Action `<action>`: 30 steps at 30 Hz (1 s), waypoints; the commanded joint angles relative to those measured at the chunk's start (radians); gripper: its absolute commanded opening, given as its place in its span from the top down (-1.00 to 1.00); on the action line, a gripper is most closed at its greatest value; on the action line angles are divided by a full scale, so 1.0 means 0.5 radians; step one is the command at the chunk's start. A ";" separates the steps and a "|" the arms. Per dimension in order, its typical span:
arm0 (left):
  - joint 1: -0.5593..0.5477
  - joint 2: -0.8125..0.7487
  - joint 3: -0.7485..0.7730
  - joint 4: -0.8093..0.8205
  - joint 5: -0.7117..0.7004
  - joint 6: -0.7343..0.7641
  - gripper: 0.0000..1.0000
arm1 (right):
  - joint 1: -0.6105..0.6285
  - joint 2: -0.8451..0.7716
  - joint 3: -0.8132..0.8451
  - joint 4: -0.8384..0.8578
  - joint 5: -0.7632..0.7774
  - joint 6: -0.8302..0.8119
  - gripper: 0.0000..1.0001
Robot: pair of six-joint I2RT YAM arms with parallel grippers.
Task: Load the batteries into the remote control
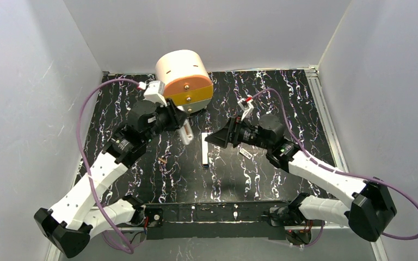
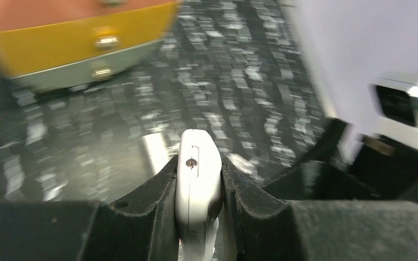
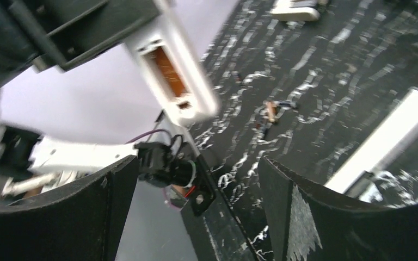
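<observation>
While my left jaws are clamped on the remote [image 2: 197, 185], gripping it edgewise across its thin body, its open battery bay faces my right arm. My right jaws stand wide apart and empty just beside it. The remote appears to be held clear of the surface [image 1: 261, 179]. The batteries [image 1: 163, 160] lie close together on the surface near my left forearm, apart from the white bar [image 1: 204, 149]. As I judge it, the step in hand is to fetch one battery with the right jaws. Descend from above and close across the cylinder's width, not its ends, so it cannot roll or squirt out. Single out one battery before closing. Hold the left grip firm and the bay unobstructed. Check polarity before insertion; I cannot read the markings from here.
</observation>
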 commanded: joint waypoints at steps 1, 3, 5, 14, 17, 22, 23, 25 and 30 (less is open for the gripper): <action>0.001 -0.175 0.089 -0.670 -1.046 0.126 1.00 | 0.009 0.175 0.142 -0.389 0.425 -0.024 -0.68; 0.004 -0.268 0.041 -0.728 -1.132 0.151 1.00 | 0.076 0.284 0.188 -0.411 0.521 -0.023 -0.56; 0.002 -0.355 -0.002 -0.776 -1.146 0.171 1.00 | 0.186 0.438 0.295 -0.471 0.651 -0.066 -0.48; 0.004 -0.619 0.160 -1.080 -1.766 0.402 1.00 | 0.705 1.149 0.817 -0.646 1.242 -0.040 -0.17; 0.004 -0.699 0.183 -1.067 -1.771 0.477 1.00 | 0.815 1.369 1.031 -0.759 1.384 -0.052 -0.10; 0.004 -0.761 0.180 -1.087 -1.735 0.488 1.00 | 0.970 1.712 1.456 -1.039 1.598 -0.159 0.12; 0.004 -0.762 0.185 -1.102 -1.753 0.491 1.00 | 0.993 1.802 1.543 -1.134 1.640 -0.187 0.14; 0.004 -0.761 0.205 -1.154 -1.822 0.469 1.00 | 1.029 1.911 1.684 -1.192 1.689 -0.245 0.16; 0.004 -0.754 0.215 -1.180 -1.931 0.507 1.00 | 1.063 2.085 1.870 -1.220 1.650 -0.298 0.16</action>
